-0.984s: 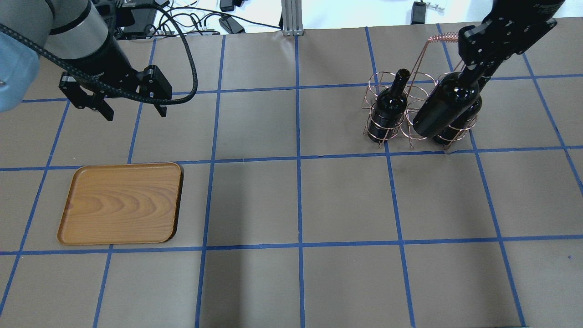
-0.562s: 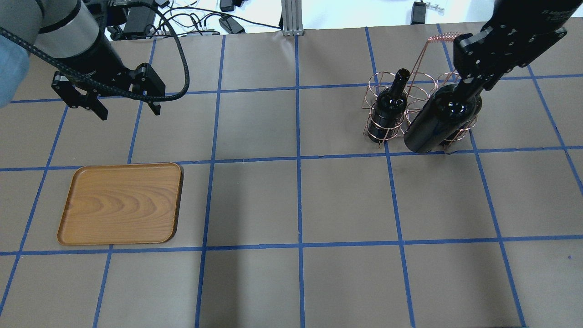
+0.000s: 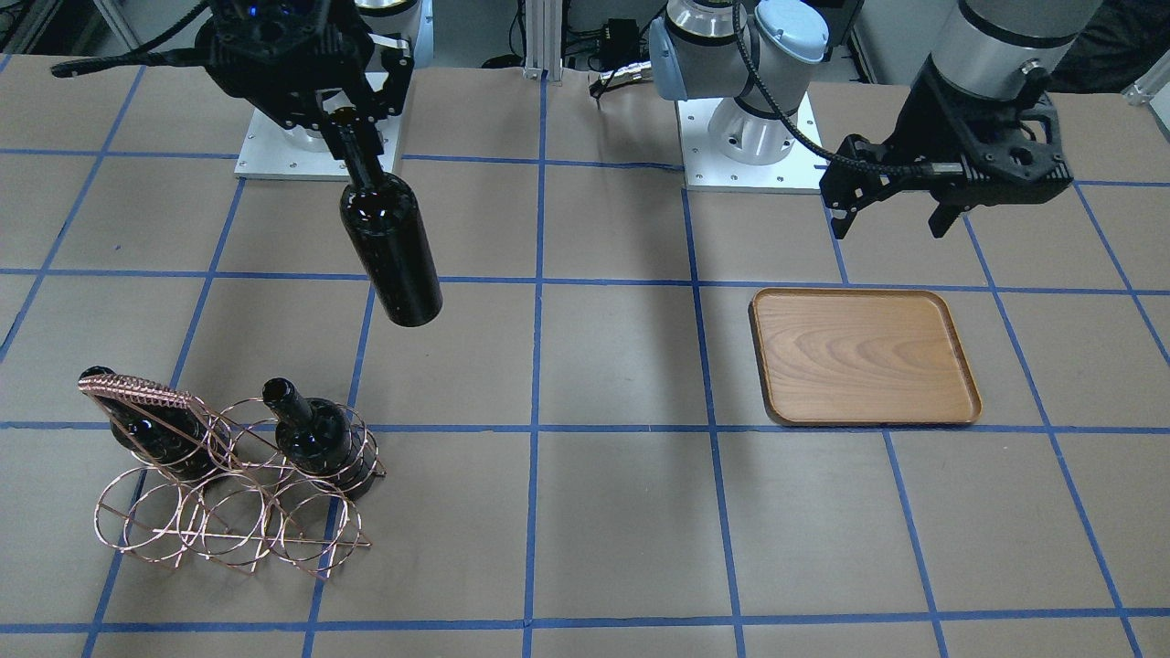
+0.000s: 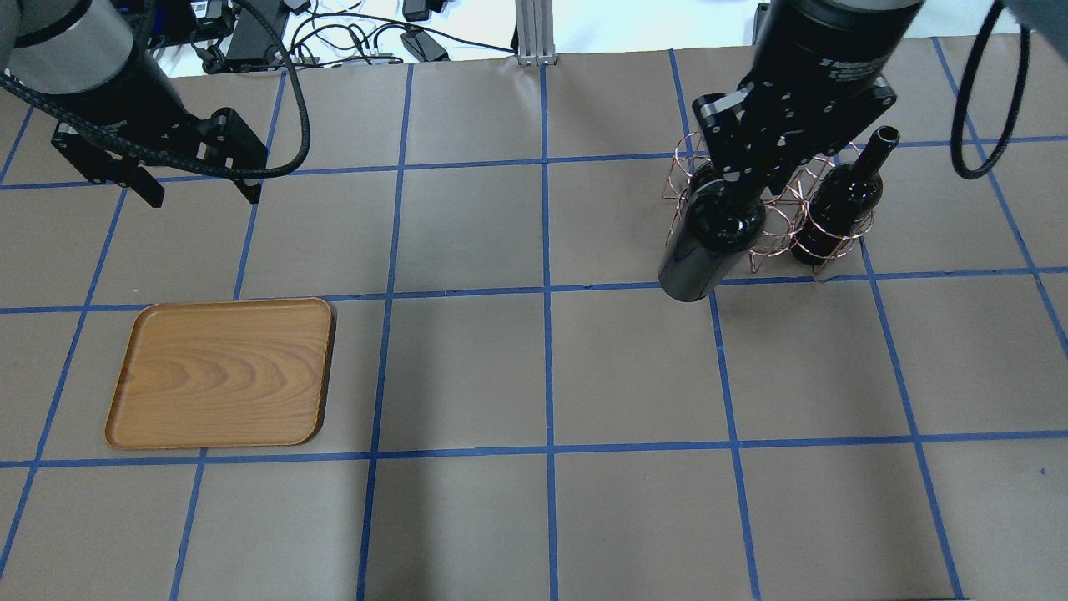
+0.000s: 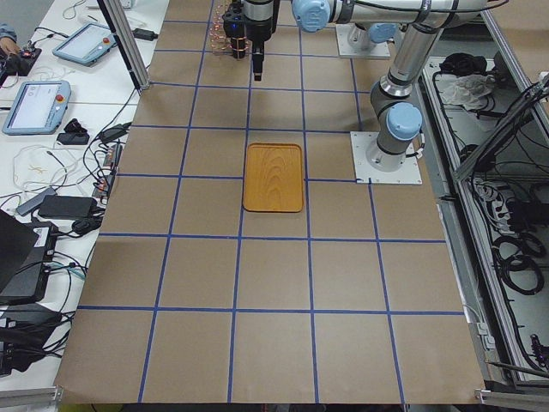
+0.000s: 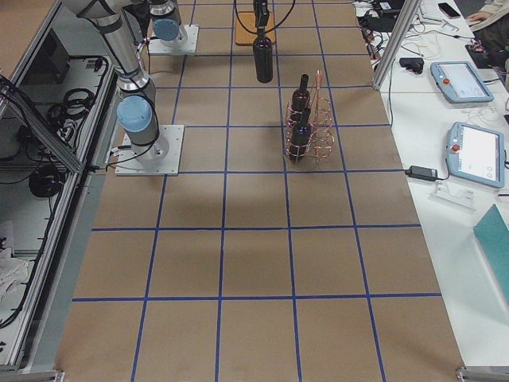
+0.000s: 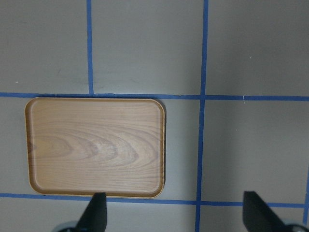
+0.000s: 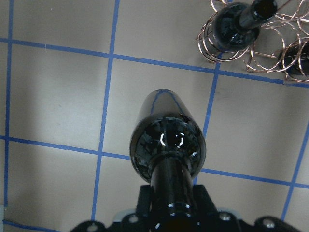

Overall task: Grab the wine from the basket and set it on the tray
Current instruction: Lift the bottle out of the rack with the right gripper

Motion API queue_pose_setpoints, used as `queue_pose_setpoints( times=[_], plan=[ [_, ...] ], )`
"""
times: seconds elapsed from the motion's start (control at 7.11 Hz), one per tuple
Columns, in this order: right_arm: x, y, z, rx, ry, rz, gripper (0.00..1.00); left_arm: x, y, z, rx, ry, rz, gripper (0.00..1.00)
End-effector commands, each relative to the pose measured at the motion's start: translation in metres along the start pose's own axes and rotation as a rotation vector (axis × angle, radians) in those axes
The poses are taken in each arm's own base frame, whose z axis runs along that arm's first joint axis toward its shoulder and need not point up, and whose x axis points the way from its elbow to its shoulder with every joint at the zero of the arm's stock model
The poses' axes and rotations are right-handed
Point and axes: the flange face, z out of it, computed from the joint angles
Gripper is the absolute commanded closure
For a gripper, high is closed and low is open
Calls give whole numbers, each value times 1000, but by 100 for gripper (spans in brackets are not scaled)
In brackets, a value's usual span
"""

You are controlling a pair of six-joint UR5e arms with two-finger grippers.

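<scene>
My right gripper (image 4: 755,163) is shut on the neck of a glossy black wine bottle (image 4: 707,242) and holds it hanging in the air, clear of the basket; the bottle also shows in the front view (image 3: 391,247) and the right wrist view (image 8: 166,140). The copper wire basket (image 3: 228,525) stands on the table with two more bottles (image 3: 315,439) in it. One of them shows in the overhead view (image 4: 843,200); the other is hidden there. The wooden tray (image 4: 221,371) lies empty at the left. My left gripper (image 4: 202,199) is open and empty, beyond the tray (image 7: 94,145).
Cables (image 4: 334,33) and an aluminium post (image 4: 530,33) sit at the table's far edge. The arm bases (image 3: 749,137) stand on the robot's side. Blue tape lines grid the brown table (image 4: 542,376).
My right gripper has carried the bottle to the left, off the basket's right side and past its left end. My left gripper has drifted left and away from the tray.
</scene>
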Motion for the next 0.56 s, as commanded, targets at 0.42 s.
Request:
queue_pose_setpoints(
  times=[0.42],
  plan=[
    [-113,-17,52,28,-29,3,100,-45,12,-19,-18,-5,-5,0]
  ],
)
